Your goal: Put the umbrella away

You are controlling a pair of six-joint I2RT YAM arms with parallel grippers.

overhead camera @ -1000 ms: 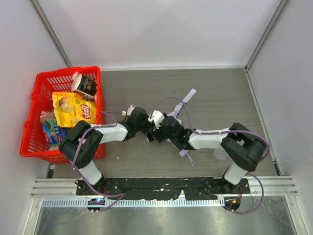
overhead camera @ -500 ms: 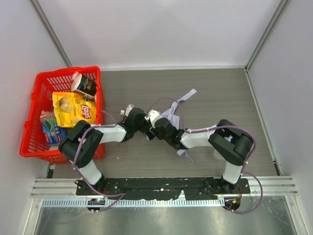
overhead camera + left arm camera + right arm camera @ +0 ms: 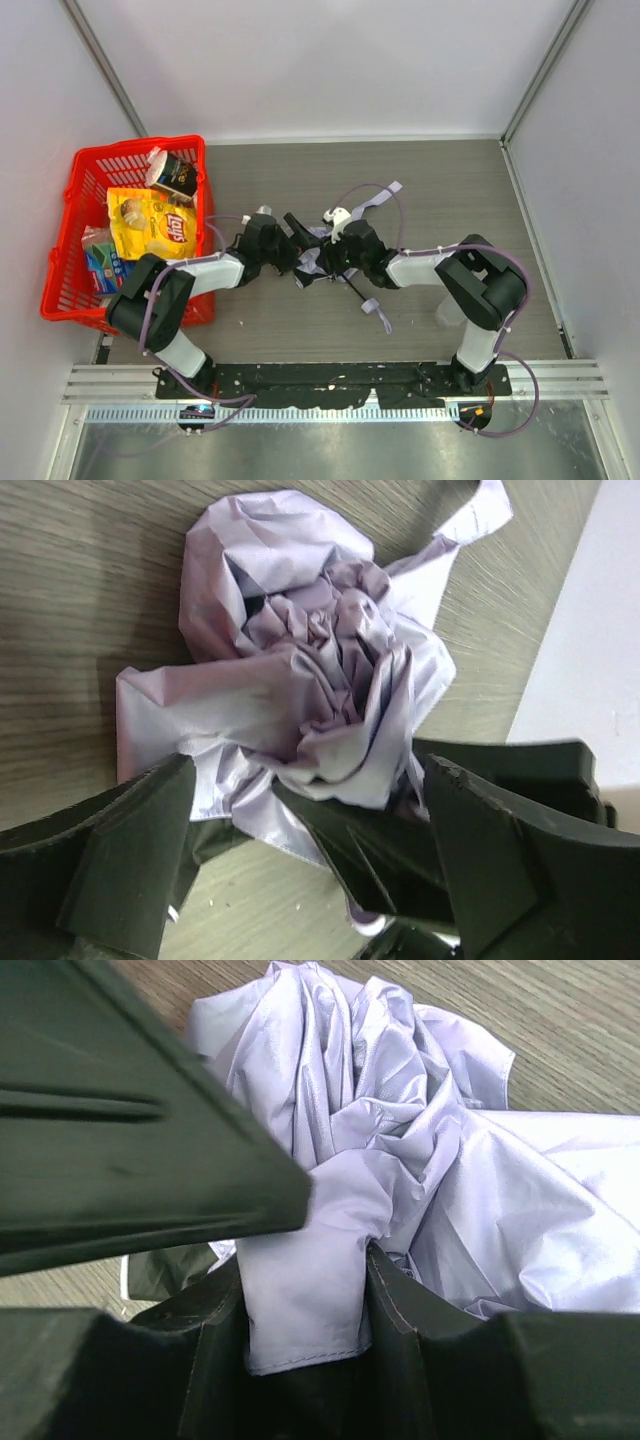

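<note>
Left gripper: your left gripper (image 3: 307, 772) stood with its jaws wide apart. The crumpled fabric was bunched in the gap and brushed the inner face of one finger (image 3: 130, 865).
Right gripper: your right gripper (image 3: 305, 1295) was clamped on a fold of the canopy, with a pad (image 3: 420, 1320) pressed to each side of it.
Meeting point: from above, the two wrists faced each other at mid-table, the left reaching in from 9 o'clock and the right from 3 o'clock.
Umbrella: the umbrella (image 3: 316, 258) lay on the wood-grain table (image 3: 460, 190) between them, its pale lavender canopy in a loose wad.
Shaft: a thin black shaft (image 3: 356, 291) ran out of the wad toward 5 o'clock.
Strap: a lavender strap (image 3: 386, 191) trailed off toward 1 o'clock, flat on the wood.
Basket: the red basket (image 3: 130, 150) sat well apart from the umbrella, at its 9 o'clock by the left wall.
Basket contents: a yellow Lay's bag (image 3: 150, 222) lay on top, with a blue-green packet (image 3: 105, 265) at its 7 o'clock and a dark container (image 3: 177, 178) at its 12 o'clock.
</note>
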